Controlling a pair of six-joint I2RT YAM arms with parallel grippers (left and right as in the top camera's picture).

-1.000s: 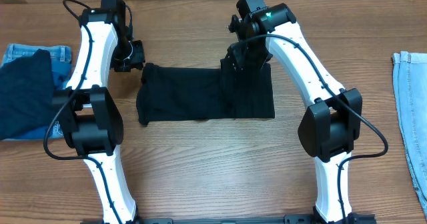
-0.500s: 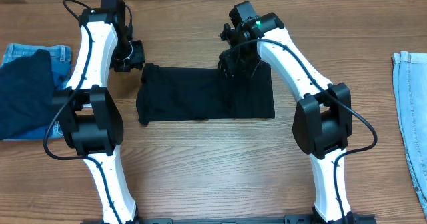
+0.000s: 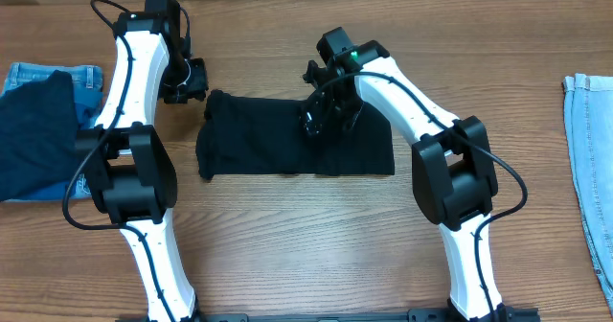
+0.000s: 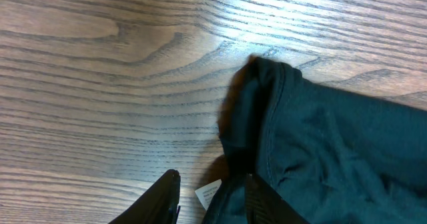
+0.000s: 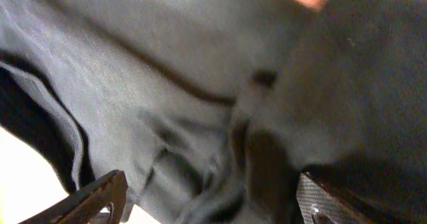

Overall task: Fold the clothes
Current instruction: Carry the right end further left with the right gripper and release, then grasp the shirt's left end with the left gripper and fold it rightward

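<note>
A black garment (image 3: 259,135) lies spread flat across the middle of the wooden table. My left gripper (image 3: 192,79) hovers at its far left corner; in the left wrist view the fingers (image 4: 210,207) are apart, with a white tag between them and the dark cloth (image 4: 320,151) by the right finger. My right gripper (image 3: 321,121) is low over the garment's middle. In the right wrist view its fingers (image 5: 207,201) are wide apart with bunched dark cloth (image 5: 167,84) between them; the view is blurred.
A dark blue garment (image 3: 38,135) lies on folded denim (image 3: 57,76) at the left edge. Light blue jeans (image 3: 589,140) lie at the right edge. Bare wood (image 3: 306,226) shows in front of the black garment.
My right gripper has moved left and toward the front, from the garment's far right corner to over its middle. The left arm has not moved.
</note>
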